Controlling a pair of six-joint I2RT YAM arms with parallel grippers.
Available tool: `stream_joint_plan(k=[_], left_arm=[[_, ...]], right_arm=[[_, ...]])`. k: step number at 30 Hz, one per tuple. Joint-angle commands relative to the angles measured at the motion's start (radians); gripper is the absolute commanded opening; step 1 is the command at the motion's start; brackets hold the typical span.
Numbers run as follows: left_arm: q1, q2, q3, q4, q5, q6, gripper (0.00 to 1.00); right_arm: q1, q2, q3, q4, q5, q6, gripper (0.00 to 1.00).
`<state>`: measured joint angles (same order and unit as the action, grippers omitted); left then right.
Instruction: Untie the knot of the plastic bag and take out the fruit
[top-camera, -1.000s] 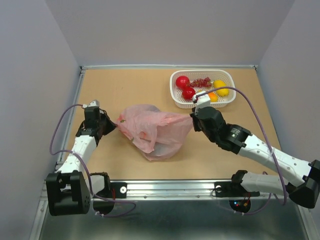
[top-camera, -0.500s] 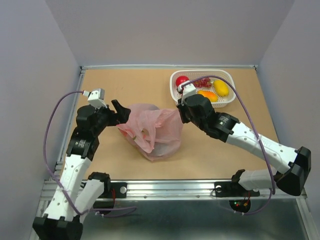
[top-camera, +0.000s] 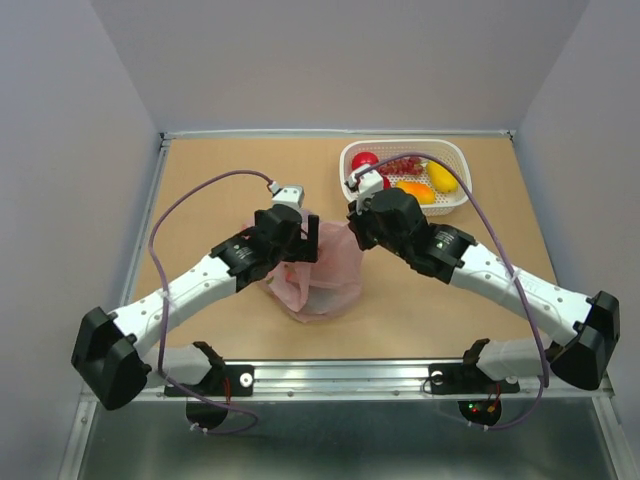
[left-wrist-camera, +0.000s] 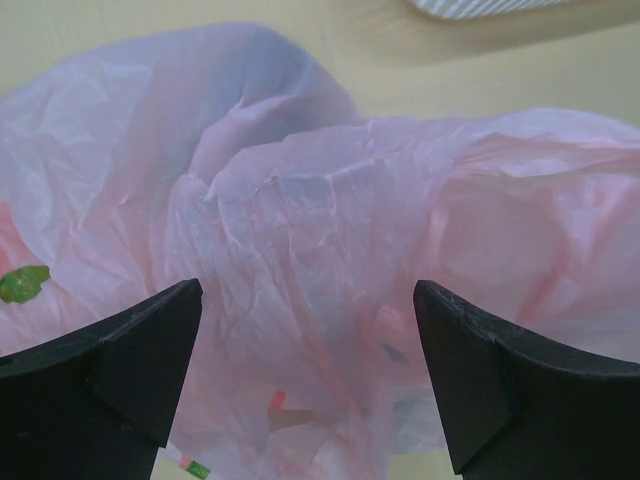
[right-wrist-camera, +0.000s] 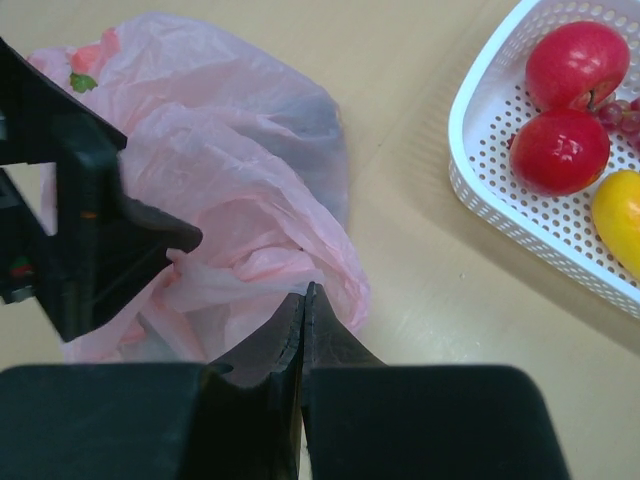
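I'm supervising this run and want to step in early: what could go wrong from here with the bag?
1. The right gripper, fingers shut, seems to pinch only thin film of the plastic bag; a hard pull could tear it or slip off.
2. The left gripper, fingers open, hangs over crumpled film with no knot in view; closing here may just bunch layers together.

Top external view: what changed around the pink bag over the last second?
The left gripper released the thin pink plastic bag, opened and swung right over it. The right gripper, shut on the bag, shifted left, bunching it. The white perforated basket stayed put.
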<state>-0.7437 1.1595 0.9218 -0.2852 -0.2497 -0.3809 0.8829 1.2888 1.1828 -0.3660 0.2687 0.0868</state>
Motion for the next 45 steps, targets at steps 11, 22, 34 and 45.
stream_joint_plan(k=[11,22,34,45], left_arm=[[0.105,0.160,0.040,-0.017,-0.363,-0.079,0.97],[0.385,0.071,0.146,-0.031,-0.191,0.157,0.00],[0.431,-0.032,0.249,-0.186,0.186,0.056,0.00],[0.431,-0.089,0.241,-0.140,0.443,-0.064,0.00]], right_arm=[[-0.004,-0.140,-0.115,0.033,0.018,0.028,0.01],[-0.010,-0.079,-0.089,0.009,0.222,0.062,0.01],[-0.102,0.070,0.303,-0.022,-0.130,0.113,0.75],[0.082,0.263,0.456,-0.045,-0.316,0.194,0.95]])
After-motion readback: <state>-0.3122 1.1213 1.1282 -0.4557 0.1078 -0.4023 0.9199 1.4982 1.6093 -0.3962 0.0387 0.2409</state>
